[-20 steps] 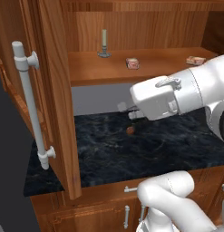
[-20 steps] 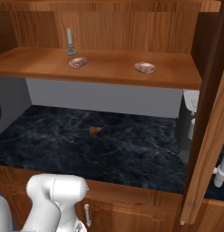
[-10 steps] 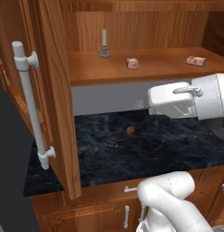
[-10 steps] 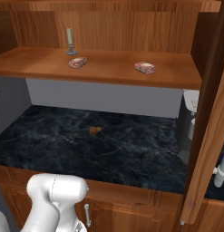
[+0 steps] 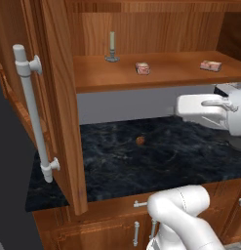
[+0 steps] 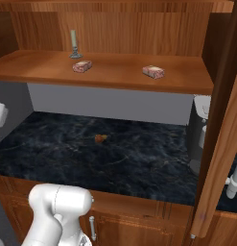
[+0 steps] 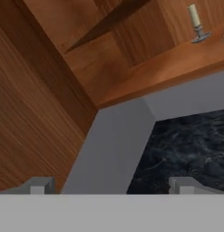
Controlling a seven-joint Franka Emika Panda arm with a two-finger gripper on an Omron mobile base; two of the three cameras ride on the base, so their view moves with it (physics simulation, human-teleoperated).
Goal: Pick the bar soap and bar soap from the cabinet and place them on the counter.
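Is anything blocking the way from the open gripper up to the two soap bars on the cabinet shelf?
Nothing visible does. The cabinet doors stand open, and both bar soaps lie exposed on the shelf. The candle stands apart, farther left. The gripper, jaws wide and empty, is below shelf level, aimed at the cabinet's left corner.

- The arm [image 5: 210,111] is glossy white, built of smooth rounded links with soft edges.
- A slim pale raised bar, shaped like a small handle, sits on top of the forward link.
- Darker grey shows where that link meets the next, at the picture's right edge.
- The lower link [image 6: 60,209] is a fat white cylinder with a domed end.
- The finger tips [image 7: 183,185] are small, blocky and grey, standing wide apart.
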